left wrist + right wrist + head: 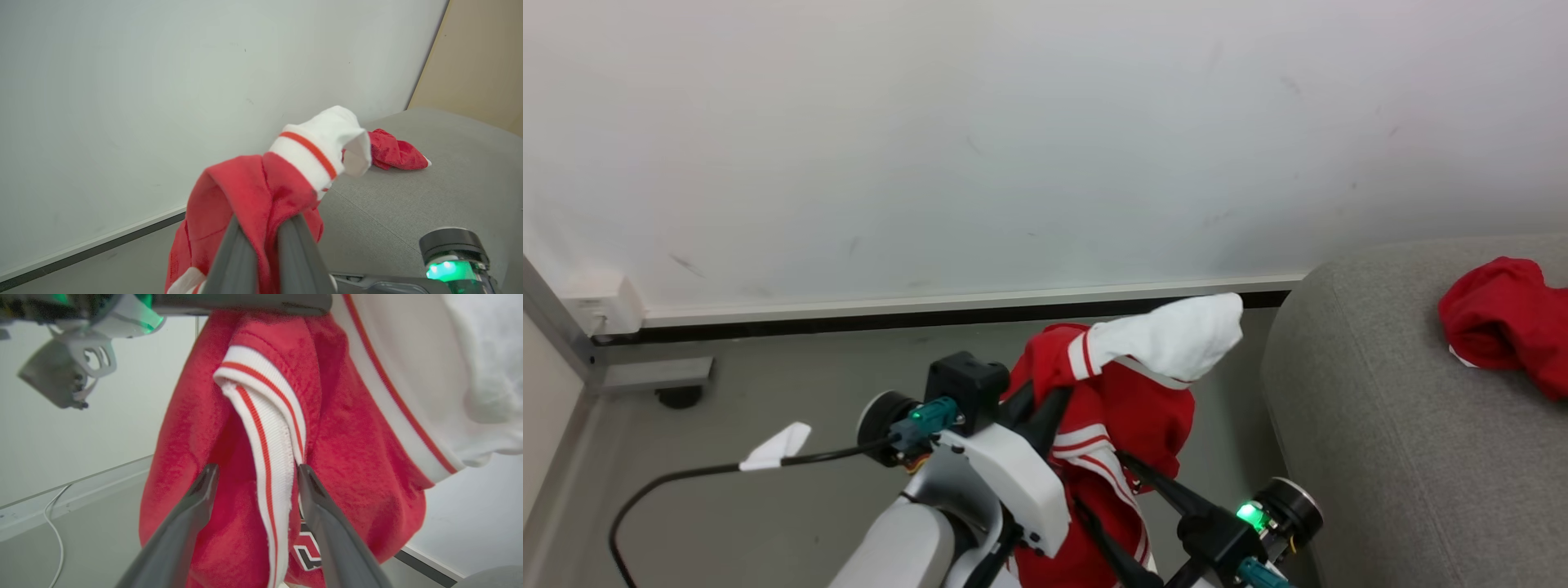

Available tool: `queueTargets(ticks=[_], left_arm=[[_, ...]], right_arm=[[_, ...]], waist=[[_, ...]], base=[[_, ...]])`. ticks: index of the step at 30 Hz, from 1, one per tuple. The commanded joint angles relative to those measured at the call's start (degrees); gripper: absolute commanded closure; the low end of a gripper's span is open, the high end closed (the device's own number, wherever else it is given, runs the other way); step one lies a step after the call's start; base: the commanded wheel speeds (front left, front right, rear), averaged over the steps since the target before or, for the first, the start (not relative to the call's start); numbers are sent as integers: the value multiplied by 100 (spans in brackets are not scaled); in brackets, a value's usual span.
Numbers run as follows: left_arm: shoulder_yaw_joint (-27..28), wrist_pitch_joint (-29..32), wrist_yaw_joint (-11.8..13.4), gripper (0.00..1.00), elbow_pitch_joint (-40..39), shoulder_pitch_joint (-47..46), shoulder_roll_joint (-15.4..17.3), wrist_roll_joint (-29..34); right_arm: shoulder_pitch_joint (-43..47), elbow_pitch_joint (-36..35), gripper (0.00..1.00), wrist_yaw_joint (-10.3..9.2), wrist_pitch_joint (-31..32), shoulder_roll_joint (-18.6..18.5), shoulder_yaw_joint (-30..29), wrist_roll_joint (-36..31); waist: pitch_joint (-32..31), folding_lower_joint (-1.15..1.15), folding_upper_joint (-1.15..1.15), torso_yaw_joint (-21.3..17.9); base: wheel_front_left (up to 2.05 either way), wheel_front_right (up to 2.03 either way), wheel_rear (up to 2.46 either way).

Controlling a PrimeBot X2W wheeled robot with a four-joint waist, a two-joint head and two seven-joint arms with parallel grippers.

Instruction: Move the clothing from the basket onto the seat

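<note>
Your left hand pinches the red jacket, hanging lengthwise above the floor, white sleeve pointing right; your right hand is spread around its striped hem. Another red garment lies on the grey sofa.

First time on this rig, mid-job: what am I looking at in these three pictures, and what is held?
This is a wheeled robot with two arms. One picture looks down from its head; the other two look out from each wrist. The left fingers are shut on a red garment with white trim, hanging above the floor. The right fingers are open, either side of its striped edge. A second red garment lies on the grey sofa at the right.
</note>
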Motion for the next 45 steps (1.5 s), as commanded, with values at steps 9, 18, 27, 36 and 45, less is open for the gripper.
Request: queueTargets(ticks=[9,18,27,36,45], left_arm=[[-359,73,-34,100,-100,-78,-130,-205],[-446,-13,68,100,28,-116,-130,-329],[-379,-184,168,0,205,-30,32,-255],[-344,-407,173,0,211,206,280,-212],[-461,-1110,167,0,377,583,638,108]], right_arm=[[-535,577,0,-9,-25,44,278,429],[-594,294,100,-9,-28,43,295,961],[-404,228,100,-9,-29,42,-113,990],[-355,276,100,-9,-30,43,-718,821],[-484,157,100,-9,-30,45,-1377,523]], waist=[[-14,0,0,206],[1,0,0,261],[18,0,0,170],[54,0,0,90],[84,0,0,60]], base=[[0,0,0],[0,0,0],[0,0,0],[0,0,0],[0,0,0]])
